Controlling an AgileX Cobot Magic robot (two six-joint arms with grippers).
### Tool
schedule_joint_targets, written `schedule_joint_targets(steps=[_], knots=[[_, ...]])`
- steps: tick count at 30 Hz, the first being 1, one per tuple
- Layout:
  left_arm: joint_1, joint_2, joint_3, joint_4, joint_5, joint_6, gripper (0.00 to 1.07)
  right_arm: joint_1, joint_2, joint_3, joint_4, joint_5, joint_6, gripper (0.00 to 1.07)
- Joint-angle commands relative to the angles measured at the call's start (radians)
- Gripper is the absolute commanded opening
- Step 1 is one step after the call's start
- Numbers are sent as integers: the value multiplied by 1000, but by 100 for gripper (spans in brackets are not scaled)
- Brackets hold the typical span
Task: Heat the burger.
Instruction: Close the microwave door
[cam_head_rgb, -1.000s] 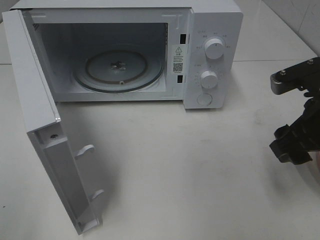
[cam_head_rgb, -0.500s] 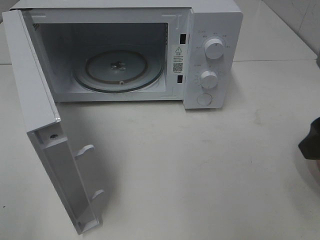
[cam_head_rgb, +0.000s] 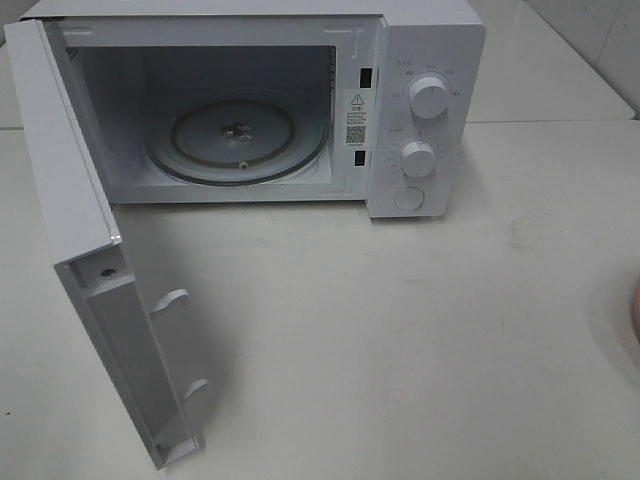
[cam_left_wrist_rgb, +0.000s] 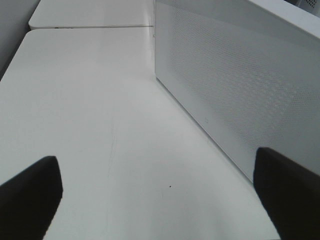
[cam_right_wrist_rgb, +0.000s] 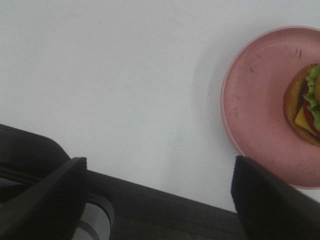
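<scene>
The left gripper (cam_left_wrist_rgb: 155, 200) stood wide open and empty above the white worktop (cam_left_wrist_rgb: 100, 115), close beside the microwave's (cam_head_rgb: 420, 100) open door (cam_left_wrist_rgb: 240, 85) without touching it. The right gripper (cam_right_wrist_rgb: 160, 200) was also spread wide, holding nothing and hanging over bare worktop near its front edge. The burger (cam_right_wrist_rgb: 306, 102) lay on a pink plate (cam_right_wrist_rgb: 255, 100) just beside that gripper, only partly in the right wrist view, while the microwave's glass turntable (cam_head_rgb: 240, 140) sat bare.
</scene>
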Motion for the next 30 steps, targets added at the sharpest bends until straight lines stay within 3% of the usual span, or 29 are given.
schedule_joint_targets(steps=[1,9,15,30], knots=[[3,-21,4,-6,-7,-4,98,-5,-74,-1,4,36,-13,76],[3,-21,4,-6,-7,-4,98,-5,-250,1,4,61,-20,76],[3,-21,4,-6,-7,-4,98,-114,-379,104,25,49,-46,76],[3,-21,4,-6,-7,-4,98,-222,-646,146,81,-66,-80,76]])
